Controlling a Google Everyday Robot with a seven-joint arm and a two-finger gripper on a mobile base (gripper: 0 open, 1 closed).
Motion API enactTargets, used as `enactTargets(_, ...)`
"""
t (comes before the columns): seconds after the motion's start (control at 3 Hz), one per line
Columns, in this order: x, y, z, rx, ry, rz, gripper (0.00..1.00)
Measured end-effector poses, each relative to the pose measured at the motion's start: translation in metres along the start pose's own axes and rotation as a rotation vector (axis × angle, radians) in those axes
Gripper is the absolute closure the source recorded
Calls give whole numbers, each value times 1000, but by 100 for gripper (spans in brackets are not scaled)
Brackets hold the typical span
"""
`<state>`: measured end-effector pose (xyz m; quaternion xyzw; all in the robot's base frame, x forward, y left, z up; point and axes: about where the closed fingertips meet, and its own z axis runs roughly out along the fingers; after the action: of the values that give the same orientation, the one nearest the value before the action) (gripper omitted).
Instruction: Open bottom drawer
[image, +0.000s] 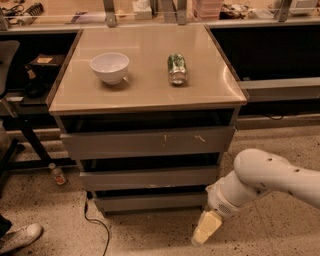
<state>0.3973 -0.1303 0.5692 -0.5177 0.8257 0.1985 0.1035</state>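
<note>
The bottom drawer (150, 202) is the shortest plain grey front at the foot of the cabinet, closed and flush under the mid-height front (149, 178). The tallest front (148, 142), with white scratch marks, is above them. My gripper (204, 231) hangs from the white arm (265, 179) at the cabinet's lower right corner, near the floor, just right of and below the bottom drawer's right end, not touching it.
A white bowl (109, 66) and a green can lying on its side (176, 68) rest on the cabinet top (145, 92). A black cable (95, 225) trails on the floor at lower left. A shoe (19, 237) and a small bottle (57, 174) are at left.
</note>
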Motion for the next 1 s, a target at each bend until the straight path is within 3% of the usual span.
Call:
enactTargets(0.67, 20, -41, 109, -37, -85, 98, 0)
enactTargets(1.0, 20, -41, 109, -37, -85, 98, 0)
